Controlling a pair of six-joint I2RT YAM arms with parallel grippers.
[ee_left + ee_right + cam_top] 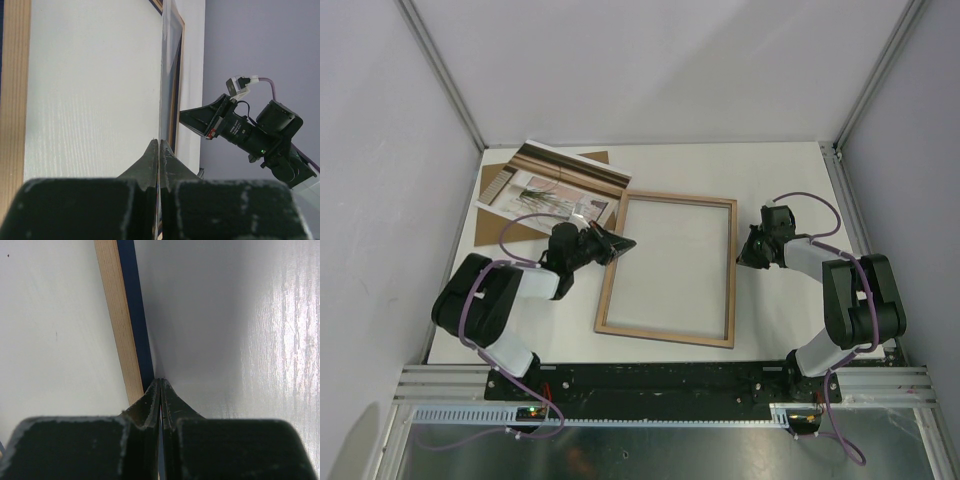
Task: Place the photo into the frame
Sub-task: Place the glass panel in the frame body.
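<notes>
Frame [665,336], i.e. the large thin rectangular picture frame w/ light natural-wood back facing up & navy-blue edge, has both my claws at its sides.

My L claw [620,243] is fully closed, tips pressed together, at the far part of the frame's left rail. In the L wrist view a thin clear edge runs straight away from the tips. I can't tell if it's pinched btwn them or just lined up behind. The wood rail runs down the left of that view, and my R claw shows across the opening.

My R claw [748,254] is closed too, no gap btwn the fingers, at the far part of the right rail. In the R wrist view the wood strip & navy strip run right up to the tips. I can't tell whether anything is caught there.

Going outward, the frame lies mid-table, slightly skewed, w/ the white tabletop [775,320] visible through its opening.

The photo [555,185], a large rectangular paper print of a window scene w/ brown striped curtains & a spindly plant, is outside the frame at the far-left of the table, beyond my L claw. It rests on a flat brown backing board [492,215], which sticks out past it on the left. Its far-right corner is just beside the frame's far-left corner; can't tell if they touch.
</notes>
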